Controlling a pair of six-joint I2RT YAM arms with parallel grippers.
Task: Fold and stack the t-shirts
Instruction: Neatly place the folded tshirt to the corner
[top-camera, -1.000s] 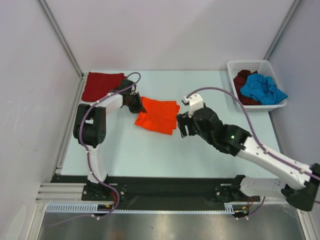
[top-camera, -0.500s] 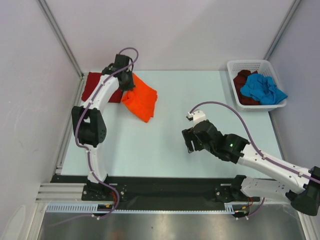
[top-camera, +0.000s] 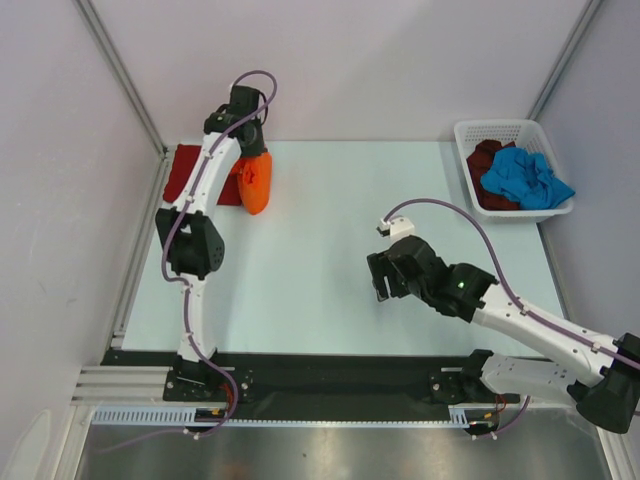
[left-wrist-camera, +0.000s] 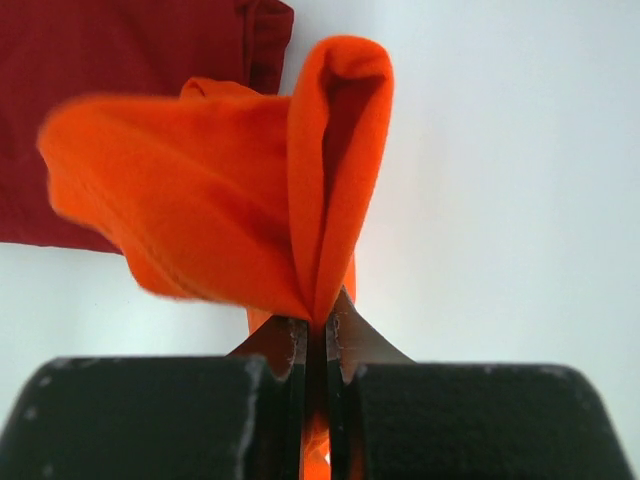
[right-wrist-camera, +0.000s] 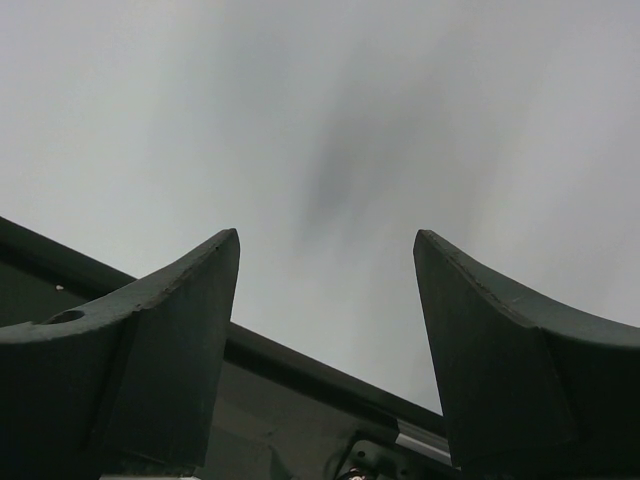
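Left gripper pinches the orange shirt at the red shirt's edge, likely for stacking; right gripper hangs wide, empty.

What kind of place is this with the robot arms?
Probably a robot lab's test booth: left arm and right arm bolted to a pale table, plain white walls close around it, and a basket of t-shirts for folding practice.

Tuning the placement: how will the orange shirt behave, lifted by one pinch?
Probably floppy: the orange shirt hangs in loose folds from the left gripper. Likely light, since one narrow pinch seems to carry it. It may well bunch or unfold when set on the red shirt, as nothing holds the folds.
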